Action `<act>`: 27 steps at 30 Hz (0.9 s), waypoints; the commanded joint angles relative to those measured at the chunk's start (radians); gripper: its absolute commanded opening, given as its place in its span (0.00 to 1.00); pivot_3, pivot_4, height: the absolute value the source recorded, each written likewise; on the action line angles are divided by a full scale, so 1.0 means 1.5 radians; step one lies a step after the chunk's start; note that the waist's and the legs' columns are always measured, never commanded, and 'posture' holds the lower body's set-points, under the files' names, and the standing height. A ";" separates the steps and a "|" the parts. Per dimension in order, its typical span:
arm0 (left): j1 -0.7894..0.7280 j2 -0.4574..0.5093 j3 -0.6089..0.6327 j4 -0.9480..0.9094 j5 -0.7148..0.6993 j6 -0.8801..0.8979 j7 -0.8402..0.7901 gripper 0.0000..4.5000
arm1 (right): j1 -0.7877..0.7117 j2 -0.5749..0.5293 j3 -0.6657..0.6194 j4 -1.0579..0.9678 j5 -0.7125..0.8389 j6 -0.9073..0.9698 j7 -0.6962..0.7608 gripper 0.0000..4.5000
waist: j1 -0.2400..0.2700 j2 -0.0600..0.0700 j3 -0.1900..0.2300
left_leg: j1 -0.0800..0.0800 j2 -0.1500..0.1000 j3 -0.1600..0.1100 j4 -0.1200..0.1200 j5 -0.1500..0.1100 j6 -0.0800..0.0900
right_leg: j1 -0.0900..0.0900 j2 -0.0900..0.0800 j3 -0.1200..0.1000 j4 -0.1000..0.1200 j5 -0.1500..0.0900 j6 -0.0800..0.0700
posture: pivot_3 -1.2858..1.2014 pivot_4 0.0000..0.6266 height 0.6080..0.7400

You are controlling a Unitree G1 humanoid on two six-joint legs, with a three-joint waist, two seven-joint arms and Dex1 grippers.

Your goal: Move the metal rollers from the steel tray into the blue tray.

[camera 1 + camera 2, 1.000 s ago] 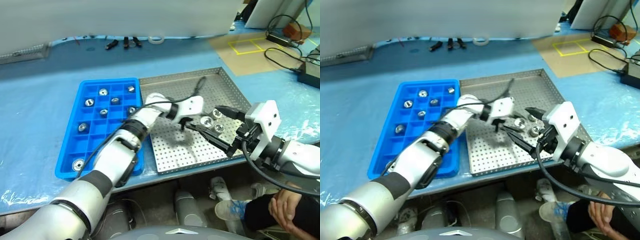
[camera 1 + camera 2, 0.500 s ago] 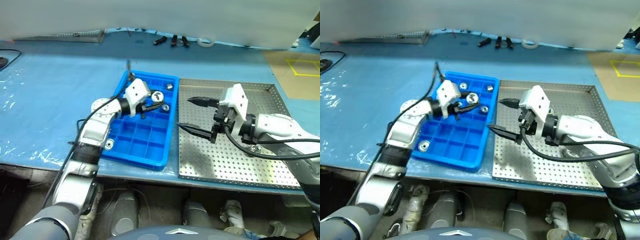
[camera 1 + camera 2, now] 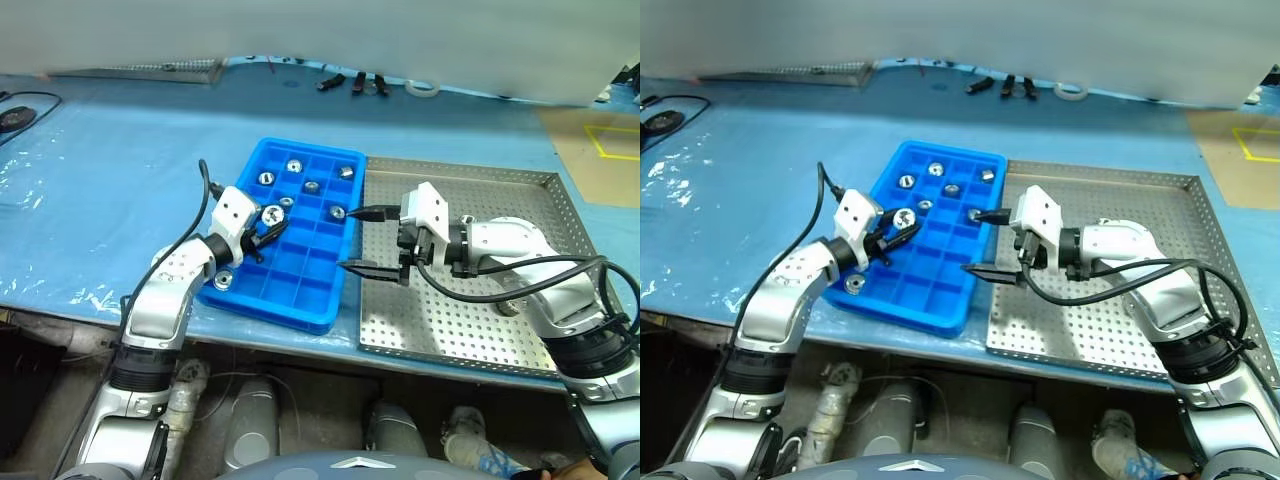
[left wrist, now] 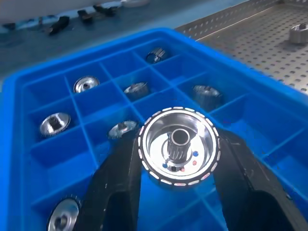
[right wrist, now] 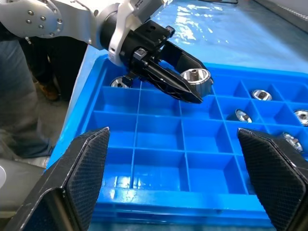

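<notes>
— Where's the roller?

— Pinched in the left hand, hanging over the blue tray — an empty cell sits just below.

— And the right hand?

— Wide open, holding nothing, at the steel tray edge.

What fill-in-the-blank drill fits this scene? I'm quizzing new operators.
1. The left claw holds a metal ____ over the blue tray.
2. The right claw stands ____, holding nothing.
3. One roller lies in the ____ tray.

Missing: roller; open; steel
</notes>
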 commanded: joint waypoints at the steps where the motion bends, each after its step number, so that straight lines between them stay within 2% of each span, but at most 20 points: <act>1: 0.013 0.005 0.002 -0.003 -0.010 -0.027 0.007 0.38 | -0.017 0.019 0.000 0.008 -0.025 -0.027 0.020 1.00 | 0.001 0.000 0.000 | 0.000 0.001 0.000 0.000 0.001 0.000 | 0.000 0.000 0.000 0.000 0.000 0.000 | 0.59 0.24 1.00; 16: 0.051 0.049 0.007 -0.032 -0.028 -0.012 0.011 0.38 | 0.008 0.053 -0.025 -0.002 -0.052 -0.019 0.019 1.00 | -0.002 0.000 0.000 | 0.001 0.002 0.000 -0.001 0.002 -0.002 | -0.001 0.005 0.000 0.000 0.001 -0.001 | 0.58 0.24 1.00; 24: 0.061 0.046 0.000 -0.021 -0.034 -0.013 0.007 0.98 | 0.008 0.068 -0.024 0.000 -0.064 -0.018 0.017 1.00 | -0.001 0.000 0.000 | 0.001 0.005 -0.001 -0.002 0.003 -0.004 | -0.001 0.008 0.000 0.000 0.002 -0.003 | 0.59 0.24 1.00; 27: 0.061 0.045 -0.002 -0.021 -0.033 -0.011 0.013 0.99 | 0.008 0.072 -0.026 0.000 -0.068 -0.017 0.016 1.00 | -0.001 0.000 0.000 | 0.002 0.007 0.000 -0.002 0.004 -0.005 | -0.001 0.010 0.000 0.000 0.002 -0.004 | 0.58 0.24 1.00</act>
